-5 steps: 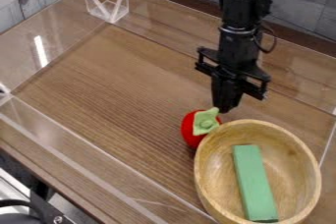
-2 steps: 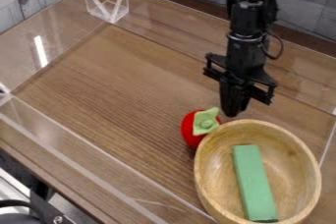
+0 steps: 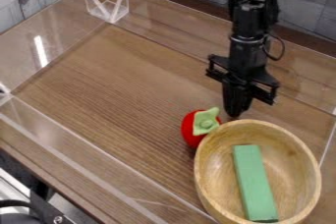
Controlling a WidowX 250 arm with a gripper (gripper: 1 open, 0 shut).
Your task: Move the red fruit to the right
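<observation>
Task looks barely begun, as far as I can judge: the red fruit point(image 3: 201, 127) sits on the bench point(image 3: 118, 81), touching or nearly touching the left rim of the wooden bowl point(image 3: 210, 184), w/ no sign it has been carried anywhere. The gripper point(image 3: 242, 108) hangs pointing straight down just above and a little right of the fruit, jaws drawn together w/ nothing between them, tip close over the bowl's back rim. Can't tell if the tip touches the fruit; it seems just apart. Left to do, by my reading: get the fruit moving rightward, either by opening and grasping it or nudging it w/ the closed tip. The bowl stands directly to the fruit's right, so a straight push looks blocked; prob. needs a lift or a route round the rim. The fruit itself: small, rounded, bright red, strawberry-like, w/ a pale green leafy cap facing up and toward the bowl, far smaller than the bowl. Inside the bowl lies a flat green block point(image 3: 252, 181), lengthwise, not part of the job.
</observation>
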